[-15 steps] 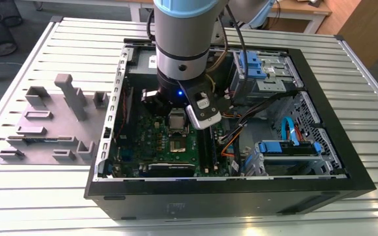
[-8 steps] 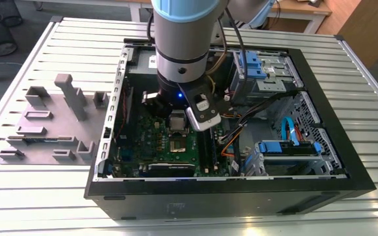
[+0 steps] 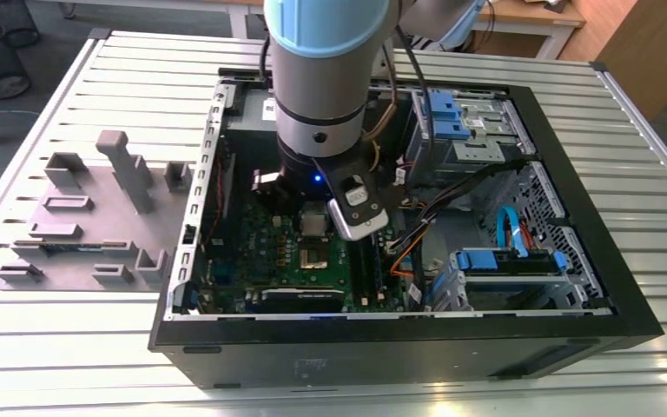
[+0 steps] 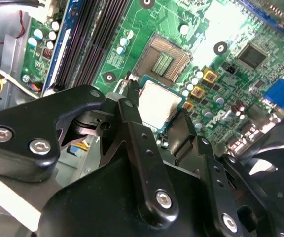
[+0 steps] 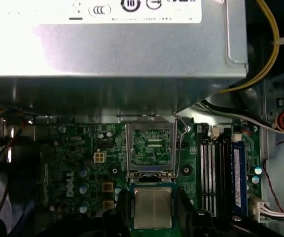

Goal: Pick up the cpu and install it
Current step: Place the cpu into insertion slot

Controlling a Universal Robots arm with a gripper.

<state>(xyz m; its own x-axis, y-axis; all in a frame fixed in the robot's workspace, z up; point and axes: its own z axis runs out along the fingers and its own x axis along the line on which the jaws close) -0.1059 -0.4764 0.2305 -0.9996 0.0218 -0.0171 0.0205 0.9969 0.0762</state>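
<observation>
Your gripper (image 4: 157, 107) is clamped on the cpu (image 5: 153, 207), which sits between the jaws, just short of the open socket (image 5: 151, 148). Pickup done; you have not yet seated it.

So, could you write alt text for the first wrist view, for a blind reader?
The gripper holds the cpu, a silvery square chip, close to the empty socket on a green motherboard. A grey metal box lies beyond the socket.

White printed lettering stands on the motherboard (image 5: 83, 148), certification marks on the power-supply label (image 5: 43, 12).
</observation>
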